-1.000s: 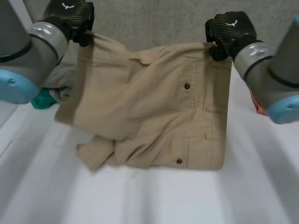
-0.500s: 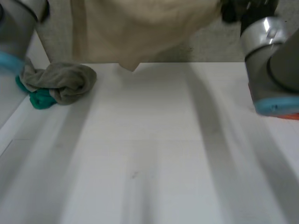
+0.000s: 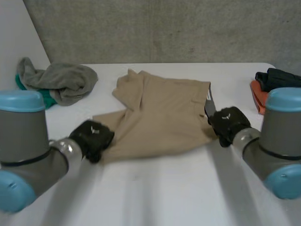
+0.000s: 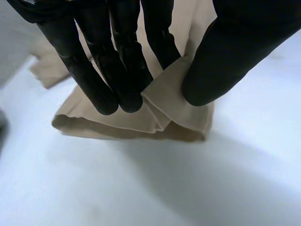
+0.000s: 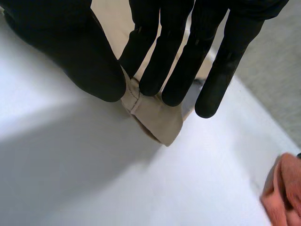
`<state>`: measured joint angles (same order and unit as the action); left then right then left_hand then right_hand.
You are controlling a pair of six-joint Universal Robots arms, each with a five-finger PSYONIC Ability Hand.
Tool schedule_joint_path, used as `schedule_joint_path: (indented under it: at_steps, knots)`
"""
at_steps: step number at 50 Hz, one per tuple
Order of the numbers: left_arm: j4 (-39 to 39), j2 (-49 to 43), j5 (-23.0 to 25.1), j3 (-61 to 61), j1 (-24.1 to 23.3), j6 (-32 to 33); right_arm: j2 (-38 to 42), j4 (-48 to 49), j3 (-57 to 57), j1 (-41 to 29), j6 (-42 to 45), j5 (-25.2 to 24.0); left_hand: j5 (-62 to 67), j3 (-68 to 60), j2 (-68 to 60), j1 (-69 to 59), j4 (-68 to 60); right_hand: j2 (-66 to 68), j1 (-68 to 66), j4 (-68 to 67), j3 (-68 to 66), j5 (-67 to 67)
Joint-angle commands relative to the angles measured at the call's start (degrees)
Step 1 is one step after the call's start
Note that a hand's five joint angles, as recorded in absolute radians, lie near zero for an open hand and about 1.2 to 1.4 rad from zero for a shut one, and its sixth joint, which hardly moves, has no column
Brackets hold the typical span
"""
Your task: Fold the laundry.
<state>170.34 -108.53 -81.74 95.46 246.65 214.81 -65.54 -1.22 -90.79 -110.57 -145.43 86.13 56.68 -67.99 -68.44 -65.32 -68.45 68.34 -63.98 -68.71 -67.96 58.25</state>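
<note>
A: Head view first. The tan shorts [image 3: 160, 110] are being laid down, spread but rumpled, in the middle of the white table [image 3: 160, 197]. The left hand [image 3: 92, 138] is at their near left corner and the right hand [image 3: 226, 123] at their near right corner.

B: Off to the sides, a grey cloth [image 3: 63, 81] is bunched at the far left. An orange cloth [image 3: 258, 93] with something dark on it sits at the far right. Both are well apart from the shorts.

A: Left wrist view now. The left hand [image 4: 117, 56] has its thumb and fingers closed on a doubled fold of the shorts [image 4: 178, 110], a firm pinch right at the corner.

B: Right wrist view, same story. The right hand [image 5: 80, 52] nips the hemmed corner of the shorts [image 5: 157, 120] between thumb and fingers, a little above the table. The orange cloth [image 5: 287, 188] peeks in beyond the fingertips.

A: So here's my read: the shorts are still being laid down and both near corners are gripped, which sets up the first fold.

B: Agreed. Once the shorts are down, I'd say the next move calls for both hands to lift together and carry the near edge over toward the far edge. They need to keep level so the cloth doesn't skew. That rumpled far-left part looks likely to bunch.
</note>
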Motion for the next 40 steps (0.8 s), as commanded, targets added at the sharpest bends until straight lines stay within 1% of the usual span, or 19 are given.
schedule_joint_path:
  at_steps: [1,5,9,11,14,18,20,23,24,27,28,30,31,34,35,38,39,40]
  knots:
    - [-17.02,8.16,-0.79,5.43,-2.75,7.54,-6.43,-25.45,-3.86,2.81,16.37,-4.12,13.32,-12.01,-11.56,-14.68,-11.55,11.66,-16.02,-11.29,-12.04,11.75]
    - [-24.5,8.43,-0.79,4.22,-4.94,9.92,-7.76,-26.55,-5.71,3.17,20.61,-6.49,13.32,-12.01,-11.56,-14.68,-11.55,11.66,-16.02,-11.29,-12.04,11.75]
    - [-26.73,8.16,-1.22,0.54,-6.09,10.1,-8.46,-27.08,-5.98,3.69,20.62,-8.6,13.32,-12.01,-11.56,-14.68,-11.55,11.66,-16.02,-11.29,-12.04,11.75]
    - [-26.2,7.81,-1.84,-1.84,-6.18,10.1,-8.55,-26.64,-5.28,4.13,20.18,-9.22,13.32,-12.01,-11.56,-14.68,-11.55,11.66,-16.02,-11.29,-12.04,11.75]
    - [-23.13,5.45,-3.42,-7.99,-6.27,9.66,-7.68,-24.28,-2.38,4.57,17.64,-10.36,13.32,-12.01,-11.56,-14.68,-11.55,11.66,-16.02,-11.29,-12.04,11.75]
    - [-15.58,0.35,-5.44,-17.39,-5.83,8.43,-4.34,-17.87,3.59,4.75,11.14,-10.02,13.32,-12.01,-11.56,-14.68,-11.55,11.66,-16.02,-11.29,-12.04,11.75]
    - [-11.29,-3.15,-6.58,-23.52,-5.57,7.21,-1.8,-14.01,7.88,4.66,6.59,-8.53,13.32,-12.01,-11.56,-14.68,-11.55,11.66,-16.02,-11.29,-12.04,11.75]
    - [-7.49,-7.38,-7.64,-29.78,-5.22,5.62,0.49,-10.57,12.02,4.49,2.18,-6.42,13.32,-12.01,-11.56,-14.68,-11.55,11.66,-16.02,-11.29,-12.04,11.75]
    - [-5.48,-10.53,-8.25,-33.98,-5.13,4.83,2.24,-8.29,14.56,4.4,-0.53,-4.93,13.32,-12.01,-11.56,-14.68,-11.55,11.66,-16.02,-11.29,-12.04,11.75]
    - [-4.05,-15.38,-9.14,-40.86,-5.22,3.69,4.97,-5.29,18.35,4.05,-3.71,-3.08,13.32,-12.01,-11.56,-14.68,-11.55,11.66,-16.02,-11.29,-12.04,11.75]
    - [-4.05,-18.35,-9.4,-45.14,-5.22,3.16,6.98,-2.93,20.54,3.7,-5.38,-2.03,13.32,-12.01,-11.56,-14.68,-11.55,11.66,-16.02,-11.29,-12.04,11.75]
    - [-3.88,-21.35,-10.02,-49.38,-5.13,3.16,9.1,-0.29,22.75,3.35,-6.18,-1.14,13.32,-12.01,-11.56,-14.68,-11.55,11.66,-16.02,-11.29,-12.04,11.75]
    - [-3.53,-24.5,-10.1,-53.93,-5.04,2.81,11.38,3.29,24.85,3.0,-6.79,-0.44,13.32,-12.01,-11.56,-14.68,-11.55,11.66,-16.02,-11.29,-12.04,11.75]
    - [-1.95,-29.52,-10.45,-61.16,-4.69,3.07,14.99,8.85,27.5,2.38,-7.15,1.14,13.32,-12.01,-11.56,-14.68,-11.55,11.66,-16.02,-11.29,-12.04,11.75]
    - [-1.16,-33.28,-11.15,-66.4,-4.43,3.24,17.27,12.7,28.99,2.03,-7.07,2.37,13.32,-12.01,-11.56,-14.68,-11.55,11.66,-16.02,-11.29,-12.04,11.75]
    - [-1.67,-39.02,-12.48,-73.55,-4.51,2.98,20.7,18.25,30.67,1.33,-6.71,4.48,13.32,-12.01,-11.56,-14.68,-11.55,11.66,-16.02,-11.29,-12.04,11.75]
    - [-2.55,-41.91,-12.39,-77.23,-4.95,2.55,22.63,21.66,31.45,0.8,-6.45,5.88,13.32,-12.01,-11.56,-14.68,-11.55,11.66,-16.02,-11.29,-12.04,11.75]
    - [-2.9,-42.98,-11.96,-78.57,-5.3,2.28,23.69,22.92,31.81,0.62,-6.36,6.59,8.35,-7.03,-6.58,-9.71,-6.58,-7.84,3.49,8.22,7.47,-7.76]
